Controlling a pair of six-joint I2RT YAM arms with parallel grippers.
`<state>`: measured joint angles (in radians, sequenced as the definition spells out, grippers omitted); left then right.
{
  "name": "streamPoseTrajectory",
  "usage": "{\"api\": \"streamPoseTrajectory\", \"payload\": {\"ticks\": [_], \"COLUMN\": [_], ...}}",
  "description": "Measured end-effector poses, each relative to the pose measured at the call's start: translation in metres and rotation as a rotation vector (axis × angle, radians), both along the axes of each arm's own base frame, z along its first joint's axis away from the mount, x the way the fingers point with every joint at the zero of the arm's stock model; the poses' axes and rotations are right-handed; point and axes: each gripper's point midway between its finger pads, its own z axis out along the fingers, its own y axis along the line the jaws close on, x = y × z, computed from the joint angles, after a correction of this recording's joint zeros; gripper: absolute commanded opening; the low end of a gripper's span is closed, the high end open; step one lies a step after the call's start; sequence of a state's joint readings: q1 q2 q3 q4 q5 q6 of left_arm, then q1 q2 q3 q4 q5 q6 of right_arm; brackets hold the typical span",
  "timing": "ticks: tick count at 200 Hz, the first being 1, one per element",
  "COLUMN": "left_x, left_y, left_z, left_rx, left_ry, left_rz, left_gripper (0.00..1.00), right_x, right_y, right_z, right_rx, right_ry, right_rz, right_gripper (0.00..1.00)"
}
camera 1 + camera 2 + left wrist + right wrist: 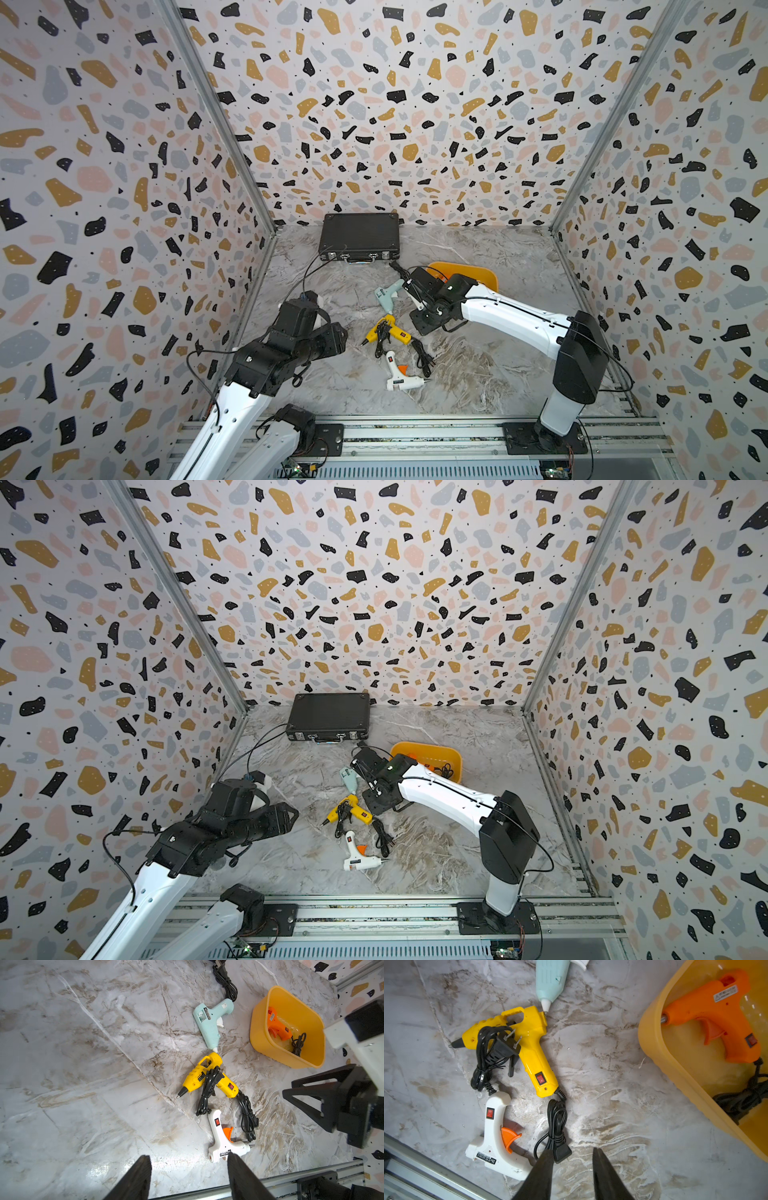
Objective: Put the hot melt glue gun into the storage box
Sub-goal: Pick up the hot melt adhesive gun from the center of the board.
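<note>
The mustard-yellow storage box point(257, 1030) point(484, 272) stands right of centre, with an orange glue gun point(720, 1012) and its coiled cord lying inside. Three glue guns lie on the marble table in a loose column: a teal one point(384, 296), a yellow one point(388, 329) with cord and plug over it, and a white one with an orange trigger point(399, 374). My right gripper point(572, 1150) hovers open and empty over bare table between the yellow gun and the box. My left gripper point(189, 1159) is open and empty, well left of the guns.
A closed black briefcase point(359, 237) with metal latches lies against the back wall. A black cord with its plug point(557, 1132) trails from the yellow gun's handle towards the white gun. Patterned walls close in three sides, and an aluminium rail point(415, 432) runs along the front.
</note>
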<state>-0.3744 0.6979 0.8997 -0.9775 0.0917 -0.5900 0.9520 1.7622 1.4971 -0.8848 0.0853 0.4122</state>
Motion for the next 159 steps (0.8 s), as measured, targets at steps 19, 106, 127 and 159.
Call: {"api": "streamPoseTrajectory", "payload": {"ticks": [19, 106, 127, 159], "left_x": [-0.009, -0.039, -0.045, -0.051], "left_y": [0.002, 0.027, 0.032, 0.039], "left_z": [0.004, 0.003, 0.001, 0.001], "left_rx": [-0.013, 0.047, 0.068, 0.091], "left_ry": [-0.012, 0.043, 0.063, 0.077], "left_rz": [0.002, 0.063, 0.075, 0.091], "left_gripper": [0.62, 0.64, 0.64, 0.64], "right_x": [-0.023, -0.093, -0.094, -0.092], "right_y": [0.013, 0.033, 0.039, 0.052], "right_z": [-0.004, -0.046, -0.049, -0.061], "right_rx": [-0.009, -0.022, -0.013, -0.008], "right_ry": [0.015, 0.161, 0.161, 0.177], "right_rz": [0.031, 0.121, 0.135, 0.139], "right_gripper": [0.43, 0.58, 0.59, 0.60]}}
